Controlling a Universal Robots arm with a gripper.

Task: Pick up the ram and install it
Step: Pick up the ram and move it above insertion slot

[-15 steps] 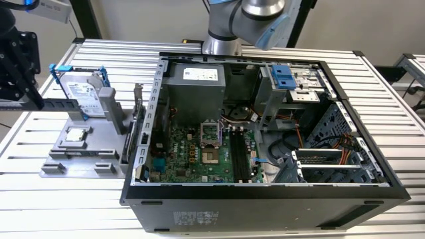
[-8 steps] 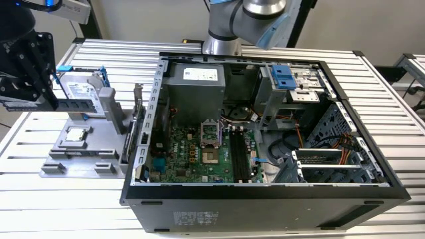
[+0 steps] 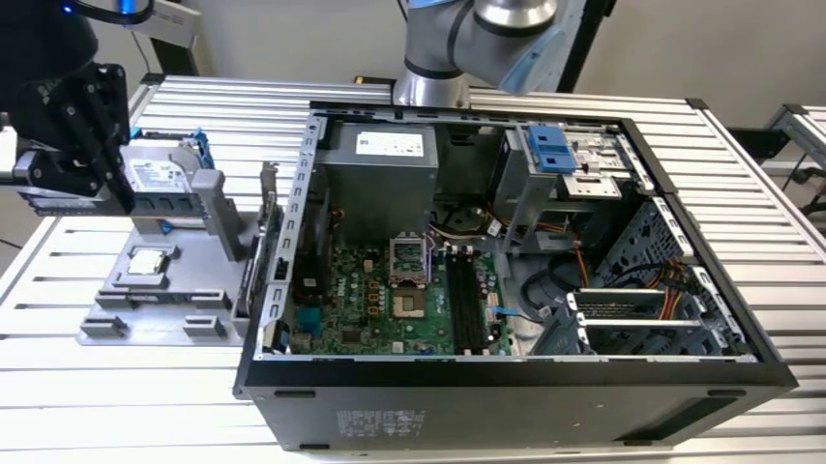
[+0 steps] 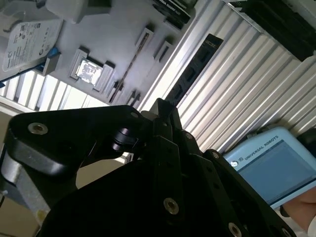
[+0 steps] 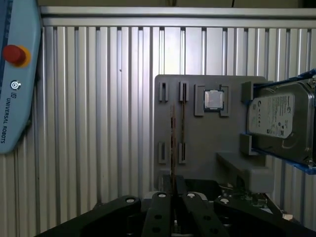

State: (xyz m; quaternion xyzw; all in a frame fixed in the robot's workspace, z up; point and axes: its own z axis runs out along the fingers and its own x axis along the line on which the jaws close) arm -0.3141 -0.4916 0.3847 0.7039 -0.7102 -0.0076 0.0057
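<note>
Open computer case (image 3: 516, 375) lying on a slatted metal tabletop (image 3: 130, 387), green motherboard (image 3: 368, 300) with black slots (image 3: 467, 300) inside, robot arm (image 3: 478, 39) behind it, black hand (image 3: 77, 164) hanging over a grey holder (image 3: 168, 304) at the exterior view's left, blue-framed hard drive (image 3: 162, 179) lying face up there

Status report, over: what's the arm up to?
Gripper shut on the ram, above the grey tray. Ram not yet installed. Nothing blocking the open computer case.

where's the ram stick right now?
In the first wrist view the thin edge-on ram stick is held above the grey holder plate, near the square silver processor chip, in the black gripper.
</note>
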